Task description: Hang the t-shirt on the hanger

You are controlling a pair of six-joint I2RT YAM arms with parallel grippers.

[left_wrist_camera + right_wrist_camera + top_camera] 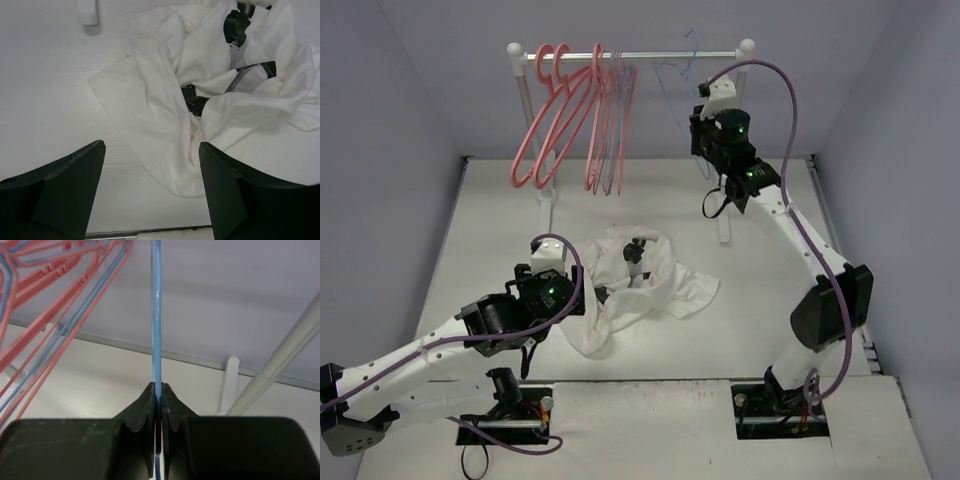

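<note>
The white t-shirt [642,282] lies crumpled on the table in front of the rack, with dark patches among its folds [165,95]. My left gripper [561,290] hovers just short of its near-left edge, open, and nothing sits between its fingers [152,150]. The thin light-blue hanger [672,85] hangs at the right end of the rail. My right gripper [699,133] is up at the rack and shut on the hanger's wire [157,315], which runs straight up out of the pinched fingertips [160,387].
Several pink hangers [570,110] crowd the left half of the white rail [650,57], close to the left of the blue wire [60,285]. The rack's right post [285,350] stands to the right. A white rack foot [86,11] rests beyond the shirt.
</note>
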